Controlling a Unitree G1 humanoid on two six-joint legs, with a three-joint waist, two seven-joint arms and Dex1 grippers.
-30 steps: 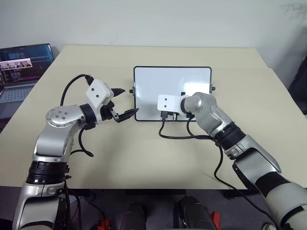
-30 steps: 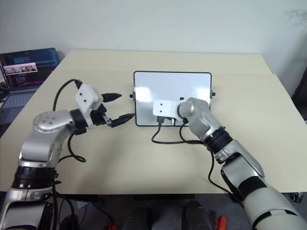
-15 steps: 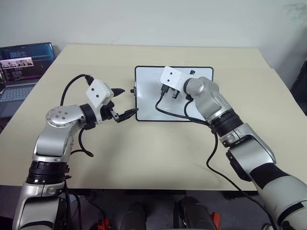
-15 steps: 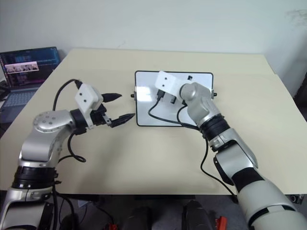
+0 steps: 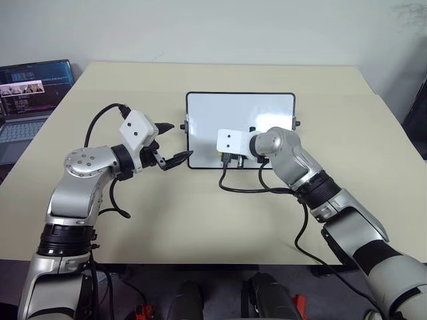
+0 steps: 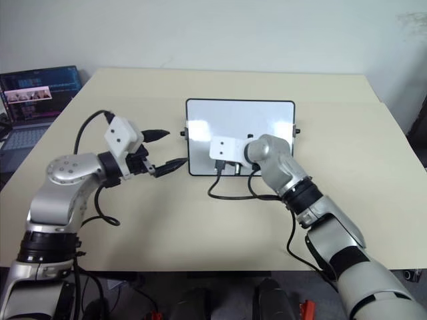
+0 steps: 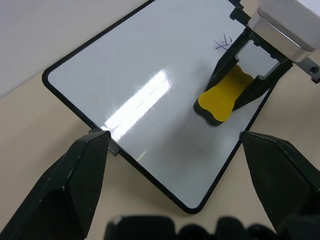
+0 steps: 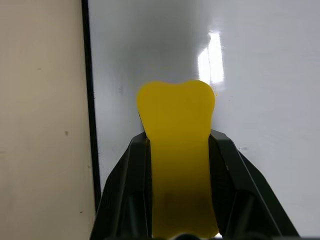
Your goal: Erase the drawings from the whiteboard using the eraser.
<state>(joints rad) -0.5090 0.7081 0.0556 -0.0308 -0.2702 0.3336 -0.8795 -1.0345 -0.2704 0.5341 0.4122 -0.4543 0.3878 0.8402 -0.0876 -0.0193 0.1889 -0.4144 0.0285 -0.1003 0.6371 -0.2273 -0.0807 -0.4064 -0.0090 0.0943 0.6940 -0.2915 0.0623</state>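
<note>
Right gripper clamped on eraser, pressed flat on board near its front edge. One drawing beside it, perhaps part rubbed. Left gripper open, at board's left edge, apparently not touching. Board mid-table.

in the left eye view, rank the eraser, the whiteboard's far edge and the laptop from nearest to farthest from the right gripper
1. The eraser, clamped in the right gripper at the board's near edge.
2. The far edge of the whiteboard, just beyond the gripper.
3. The laptop, far off to the left, past the table.
</note>
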